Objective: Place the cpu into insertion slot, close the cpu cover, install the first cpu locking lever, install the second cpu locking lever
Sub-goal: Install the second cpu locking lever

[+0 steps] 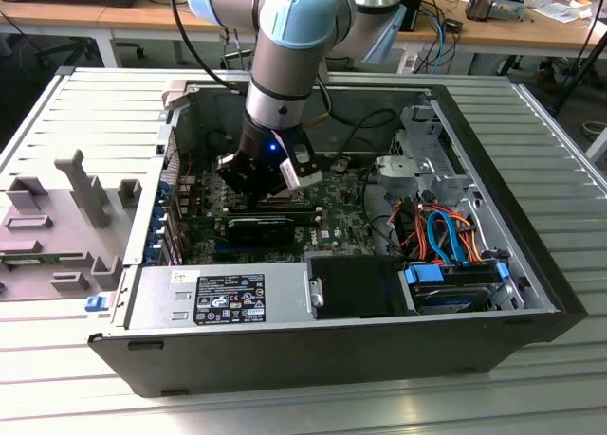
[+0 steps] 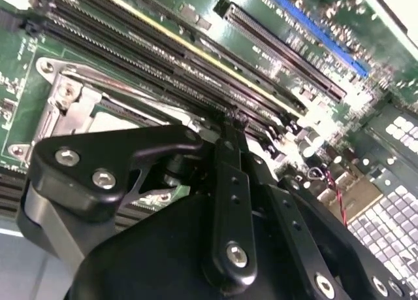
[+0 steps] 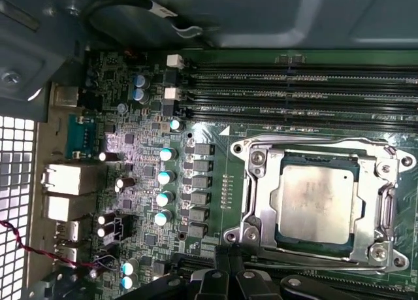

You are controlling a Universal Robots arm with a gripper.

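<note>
The cpu [image 3: 316, 204] sits flat in the insertion slot [image 3: 287, 161], dull silver top up, w/ the cpu cover [image 3: 261, 202] lying down around it as a silver frame; the chip shows through the cover's square cut-out. Thin wire levers [image 3: 307, 140] run along the frame's edges, but whether they are latched can't be told. Just beside the socket are the long black memory slots [image 3: 294, 84], parallel to one socket edge, and on the other side rows of small capacitors [image 3: 166, 176] on the green motherboard [image 3: 130, 123]. The gripper [image 3: 225, 274] hangs close over the board at the socket's edge, its black fingers [image 3: 215, 277] drawn together w/ nothing between them in the first wrist view; in the second wrist view the fingers [image 2: 228, 182] point at the socket corner next to the memory slots [image 2: 163, 51]. In the exterior view the arm [image 1: 285, 65] reaches down into the open PC case [image 1: 531, 293], which lies on its side on the ribbed metal counter [image 1: 85, 113], w/ the gripper [image 1: 261, 184] low over the board's middle. A grey fixture [image 1: 81, 193] rests on the counter toward the exterior view's left.
</note>
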